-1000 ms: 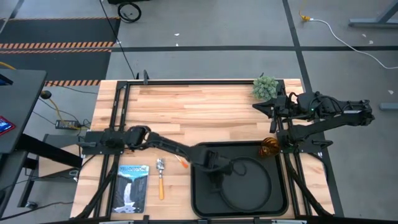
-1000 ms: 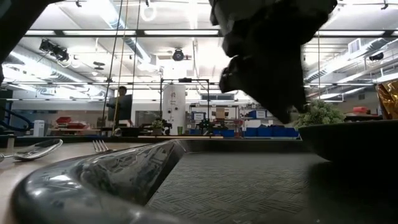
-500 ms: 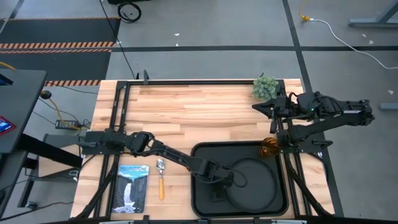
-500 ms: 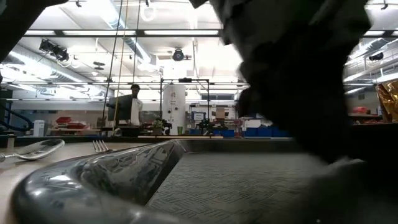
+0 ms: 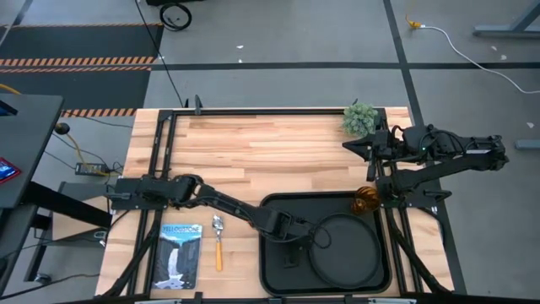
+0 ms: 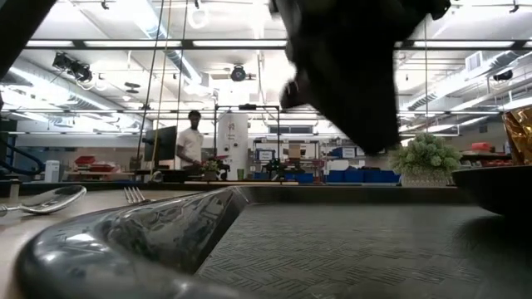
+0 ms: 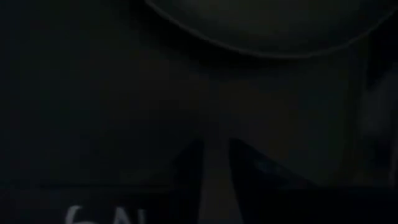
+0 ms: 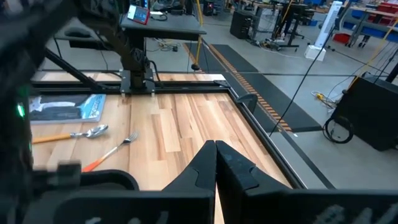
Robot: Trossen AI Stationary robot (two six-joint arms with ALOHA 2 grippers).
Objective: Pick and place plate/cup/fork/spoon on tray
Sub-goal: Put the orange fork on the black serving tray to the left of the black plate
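The plate (image 5: 344, 247) lay inside the tray (image 5: 274, 274), toward its three o'clock side. The cup (image 5: 365, 200) stood at the tray's one o'clock corner. The spoon (image 5: 218, 241) and fork (image 8: 112, 151) lay at the tray's nine o'clock, the booklet (image 5: 179, 254) beyond them.

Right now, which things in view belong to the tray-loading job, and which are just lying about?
Job things:
- tray
- plate, lying in the tray
- cup, at the tray's far right corner
- spoon, on the table left of the tray
- fork, near the spoon

Lying about:
- booklet with a waterfall picture
- small green plant
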